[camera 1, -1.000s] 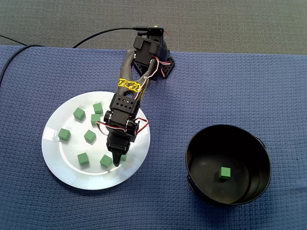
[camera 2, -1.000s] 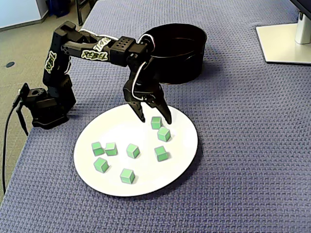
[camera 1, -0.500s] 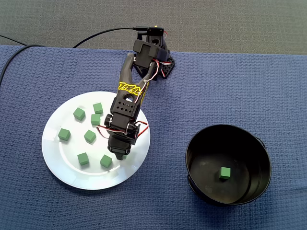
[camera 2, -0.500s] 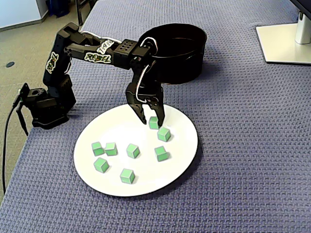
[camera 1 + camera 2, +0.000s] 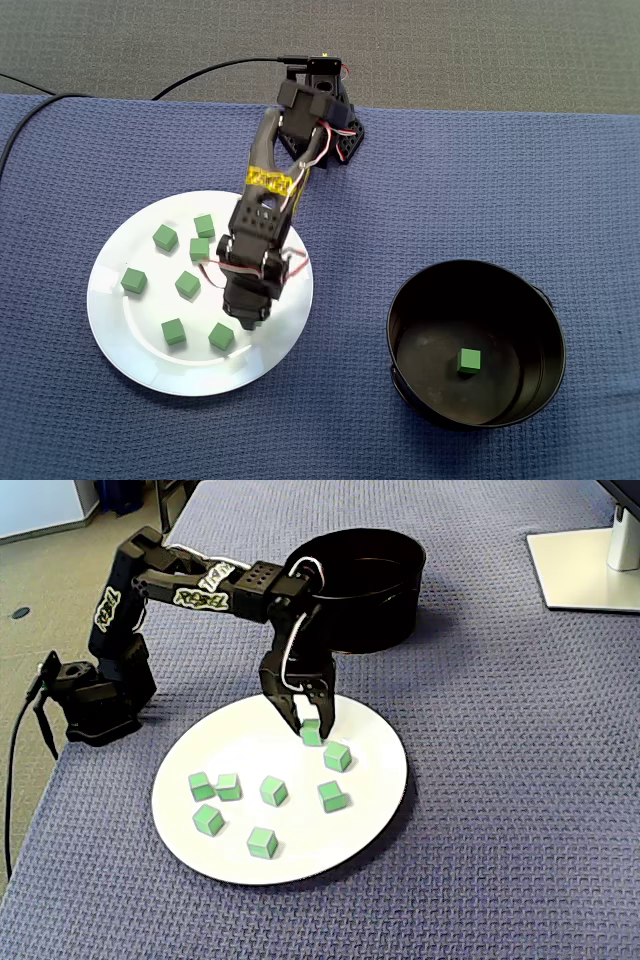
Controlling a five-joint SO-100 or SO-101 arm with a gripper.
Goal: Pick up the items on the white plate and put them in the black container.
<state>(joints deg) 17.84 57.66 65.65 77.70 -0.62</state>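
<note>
1. Hand point(image 5: 311, 727) is pinched on a green cube point(image 5: 311, 736), low over the plate point(image 5: 230, 750) (the side nearest the container).
2. Seven other cubes lie scattered on the plate.
3. The container point(image 5: 390, 620), just beyond, holds one cube point(image 5: 468, 361).

The white plate point(image 5: 365, 805) and black container point(image 5: 395, 605) look glossy, the green cubes point(image 5: 263, 842) matt, the blue cloth point(image 5: 500, 780) coarsely woven.
</note>
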